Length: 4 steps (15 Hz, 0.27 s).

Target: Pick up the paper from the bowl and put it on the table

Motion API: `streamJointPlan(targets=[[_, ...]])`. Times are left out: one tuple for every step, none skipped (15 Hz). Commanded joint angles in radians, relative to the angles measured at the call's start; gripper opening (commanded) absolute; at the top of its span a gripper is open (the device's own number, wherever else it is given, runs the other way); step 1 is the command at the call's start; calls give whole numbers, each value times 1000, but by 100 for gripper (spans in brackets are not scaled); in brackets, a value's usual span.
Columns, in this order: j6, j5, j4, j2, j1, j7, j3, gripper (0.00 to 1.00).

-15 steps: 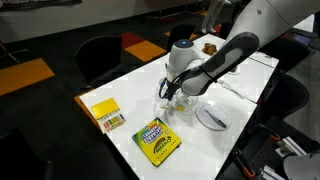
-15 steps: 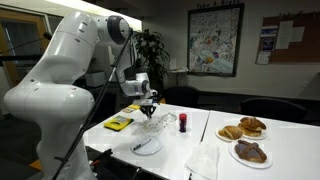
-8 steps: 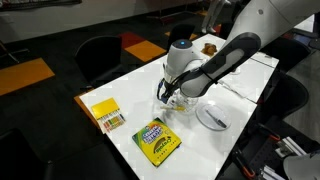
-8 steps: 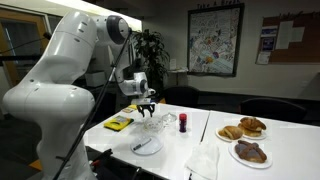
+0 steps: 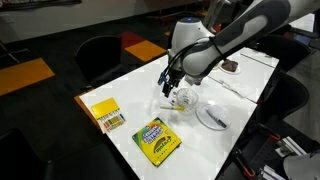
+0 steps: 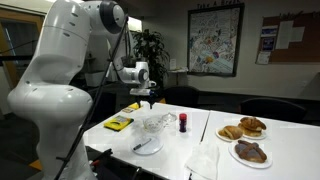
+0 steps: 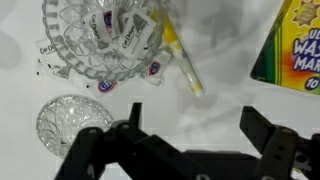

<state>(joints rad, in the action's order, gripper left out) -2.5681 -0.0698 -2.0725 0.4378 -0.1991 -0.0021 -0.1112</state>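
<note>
Since the arm hangs over the table (image 5: 128,98) in an exterior view, I read the gripper (image 5: 171,82) as sitting above the bowl (image 5: 184,101), offset toward 10 o'clock from it and clear of the rim. The paper is too small to resolve there. The marker box (image 5: 157,141) lies near the bowl at 7 o'clock. In an exterior view from the side, the gripper (image 6: 148,99) hangs to one side of the bowl (image 6: 154,123) with a clear gap, nothing dangling from it, table (image 6: 192,140) bare beside. Wrist view settles it: gripper (image 7: 195,140) spread wide, fingers (image 7: 128,138) holding nothing. The paper (image 7: 128,33) is still in the bowl (image 7: 62,50), a whitish crumpled clump, long axis roughly 9 to 3. From the finger gap it lies at 11 o'clock, well off centre. A yellow marker (image 7: 184,66) leans at the bowl's 4 o'clock side, and a shallower clear dish (image 7: 72,122) sits at 6 o'clock of the bowl, just beside the near finger. My call: shift toward 11 o'clock before descending, or the fingers land on bare table (image 7: 230,95).
</note>
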Motion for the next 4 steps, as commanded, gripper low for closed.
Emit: streamJointPlan(targets=[[138,109,-54,-117,69,-65,-53,100],[173,130,-55,-135,74,-68,-53,100],[208,143,-55,-150,76,-61,-48,100],[255,152,-53,-161,73,-39,-41,100]])
